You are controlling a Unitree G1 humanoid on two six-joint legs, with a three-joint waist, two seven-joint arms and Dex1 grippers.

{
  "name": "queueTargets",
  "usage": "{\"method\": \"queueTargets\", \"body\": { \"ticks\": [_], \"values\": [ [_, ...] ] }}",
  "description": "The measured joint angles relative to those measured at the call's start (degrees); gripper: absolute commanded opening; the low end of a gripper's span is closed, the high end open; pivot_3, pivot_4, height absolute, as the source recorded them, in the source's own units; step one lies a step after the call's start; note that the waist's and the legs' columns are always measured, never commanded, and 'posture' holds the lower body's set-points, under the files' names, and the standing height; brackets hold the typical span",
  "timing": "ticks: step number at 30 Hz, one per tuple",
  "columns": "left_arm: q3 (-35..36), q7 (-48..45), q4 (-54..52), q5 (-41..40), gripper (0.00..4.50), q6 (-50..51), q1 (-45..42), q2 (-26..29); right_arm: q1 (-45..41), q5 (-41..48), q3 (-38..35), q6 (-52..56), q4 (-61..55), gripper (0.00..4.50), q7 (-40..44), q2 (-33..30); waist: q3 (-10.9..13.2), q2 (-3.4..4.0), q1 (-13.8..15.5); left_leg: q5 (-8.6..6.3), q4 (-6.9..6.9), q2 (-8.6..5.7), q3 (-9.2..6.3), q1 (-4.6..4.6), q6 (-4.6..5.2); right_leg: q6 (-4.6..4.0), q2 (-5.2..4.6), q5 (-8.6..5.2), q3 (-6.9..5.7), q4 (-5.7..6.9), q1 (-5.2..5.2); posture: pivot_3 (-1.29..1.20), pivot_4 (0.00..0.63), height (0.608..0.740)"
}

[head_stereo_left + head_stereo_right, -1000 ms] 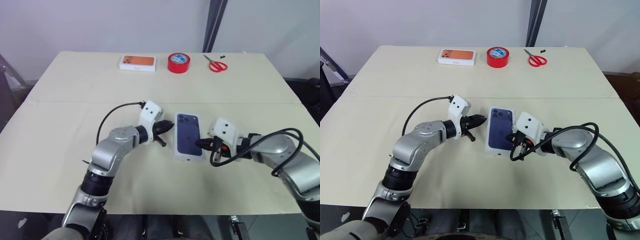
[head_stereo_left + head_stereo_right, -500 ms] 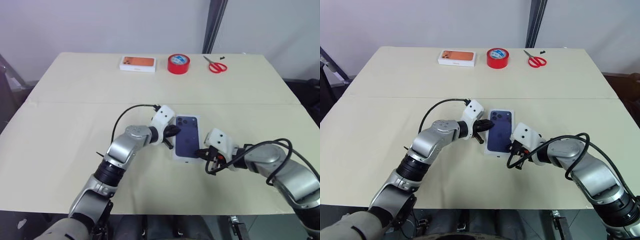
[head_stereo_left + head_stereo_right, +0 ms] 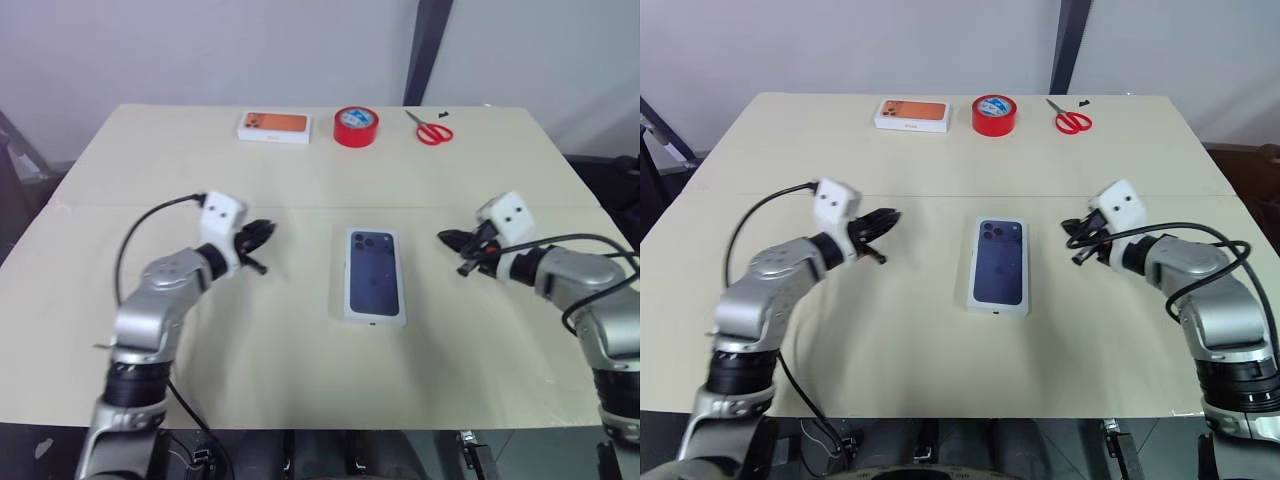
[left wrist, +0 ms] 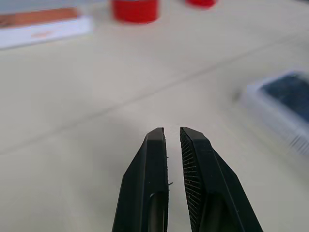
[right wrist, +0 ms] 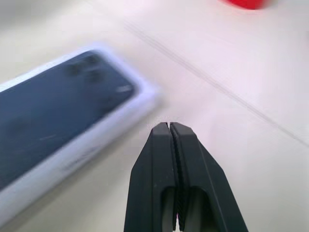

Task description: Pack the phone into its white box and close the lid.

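Note:
In the middle of the table lies the lid (image 3: pixel 374 272), white-edged, with its dark blue phone print facing up. It sits over the white box, whose wall (image 5: pixel 72 159) shows as a pale side with small lettering. The phone itself is hidden. My left gripper (image 3: pixel 265 232) hovers well to the left of the lid and points toward it; its fingers (image 4: pixel 154 159) are shut to a thin slit with nothing between them. My right gripper (image 3: pixel 445 237) is off to the lid's right, shut and empty, with its pads (image 5: pixel 186 159) pressed together.
Along the far edge stand a white box with an orange phone picture (image 3: pixel 275 125), a red tape roll (image 3: pixel 357 126) and red scissors (image 3: pixel 431 129). A seam (image 3: pixel 120 206) runs across the table behind the lid.
Both grippers have drawn away from the sides of the lidded box, the left one to the left and the right one to the right. The box stays put.

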Motion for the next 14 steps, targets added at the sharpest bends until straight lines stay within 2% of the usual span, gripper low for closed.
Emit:
{"method": "queueTargets", "body": {
  "ticks": [3, 8, 14],
  "values": [
    [5.6, -1.2, -1.4, -1.8, 0.56, -0.5, 5.3, 3.1, -1.5, 0.1, -1.5, -3.2, 6.2, 0.06, 1.6, 0.0, 0.0, 0.00, 0.0, -0.01, -0.01, 0.00, 0.00, 0.00, 0.00, -0.01, -0.03, 0.00, 0.00, -0.02, 0.01, 0.00, 0.150, 0.725],
    [11.6, -2.0, -4.2, -4.2, 0.56, -1.5, 12.4, 5.3, -1.7, 0.0, -1.5, -7.6, 10.2, 0.06, 4.9, 0.2, 0.0, 0.02, -0.1, -0.01, -0.04, 0.00, 0.00, 0.00, 0.00, -0.01, -0.06, 0.00, 0.00, -0.03, 0.00, 0.00, 0.150, 0.725],
    [13.8, -1.4, -6.5, -5.9, 0.56, -1.8, 17.0, 5.1, -2.0, 0.3, -0.4, -8.3, 11.3, 0.06, 7.4, 1.1, 0.0, 0.04, -0.1, -0.02, -0.06, 0.02, 0.00, 0.01, -0.02, -0.02, -0.09, -0.01, 0.00, -0.03, 0.00, 0.00, 0.150, 0.725]
  ]
}}
